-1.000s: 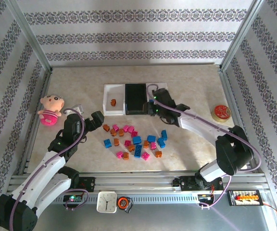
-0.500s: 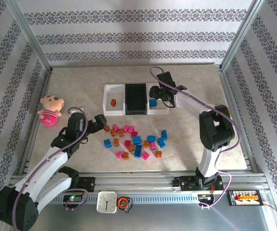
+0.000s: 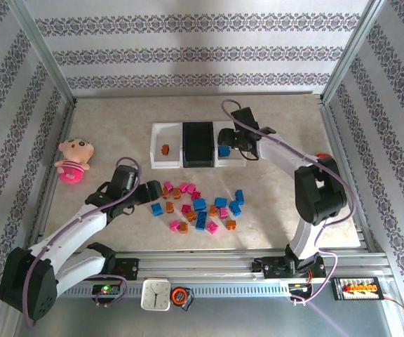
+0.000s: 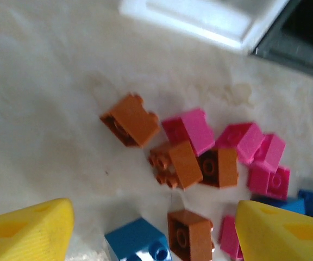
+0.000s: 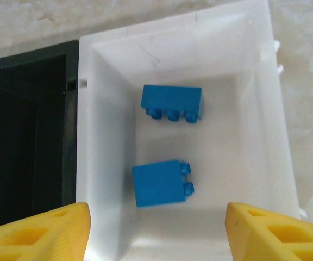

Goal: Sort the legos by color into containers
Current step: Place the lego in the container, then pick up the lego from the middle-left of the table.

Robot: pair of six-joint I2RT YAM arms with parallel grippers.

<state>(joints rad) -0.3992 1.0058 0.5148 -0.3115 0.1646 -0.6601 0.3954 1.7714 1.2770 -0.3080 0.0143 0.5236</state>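
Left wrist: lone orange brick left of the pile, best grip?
I'd come straight down on the orange brick and pinch its two smooth walls. It lies tipped on its side, hollow face toward bare table; a pink brick crowds its right, so keep fingers off that side.

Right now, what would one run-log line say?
left gripper: open over loose bricks | right gripper: open over right white tray | inside: two blue bricks | left white tray: one orange brick

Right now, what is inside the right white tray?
The right white tray holds a far blue brick and a near blue brick, lying apart on its floor. No other colour shows. The yellow fingers cover its near corners, so those stay unseen.
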